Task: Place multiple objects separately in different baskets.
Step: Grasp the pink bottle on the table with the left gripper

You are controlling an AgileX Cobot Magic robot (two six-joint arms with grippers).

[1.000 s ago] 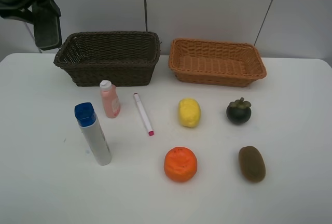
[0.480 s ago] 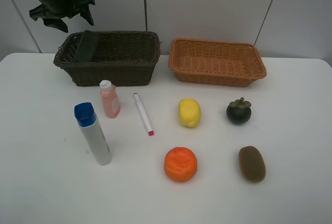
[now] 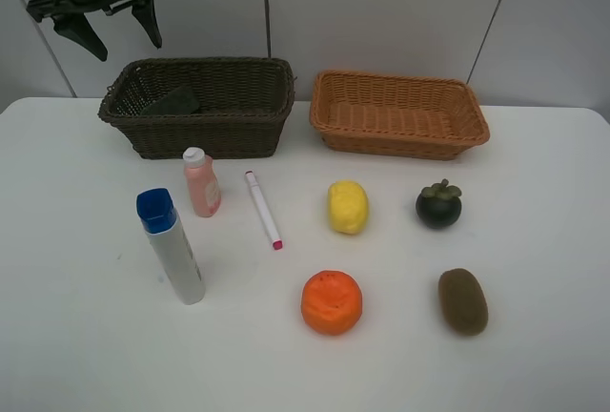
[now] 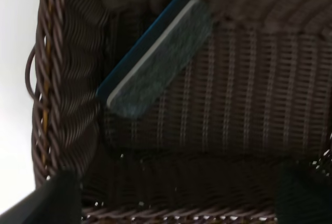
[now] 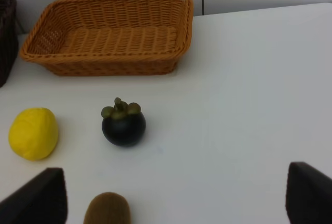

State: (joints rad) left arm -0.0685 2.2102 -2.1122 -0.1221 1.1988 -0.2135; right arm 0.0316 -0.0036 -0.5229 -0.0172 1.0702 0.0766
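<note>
My left gripper [image 3: 129, 50] hangs open and empty above the left end of the dark brown basket [image 3: 210, 131]. The dark green eraser [image 3: 173, 100] lies inside that basket, against its left wall; the left wrist view looks down on the eraser [image 4: 155, 60] beyond the spread fingertips [image 4: 52, 198]. On the table lie the blue-capped tube [image 3: 173, 250], pink bottle [image 3: 202, 183], marker [image 3: 264, 209], lemon [image 3: 348, 206], orange [image 3: 332, 301], mangosteen [image 3: 438, 205] and kiwi [image 3: 463, 300]. The light orange-tan basket [image 3: 400, 114] holds nothing. My right gripper [image 5: 174, 195] is open, high behind the kiwi [image 5: 107, 209].
Both baskets stand side by side at the table's back edge, close to the wall. The right wrist view takes in the mangosteen [image 5: 123, 125], the lemon [image 5: 33, 133] and the light basket [image 5: 109, 42], with bare white table to the right of them.
The left gripper has opened and let go of the eraser. The eraser dropped into the dark basket and settled on its floor. The right gripper has not moved.
</note>
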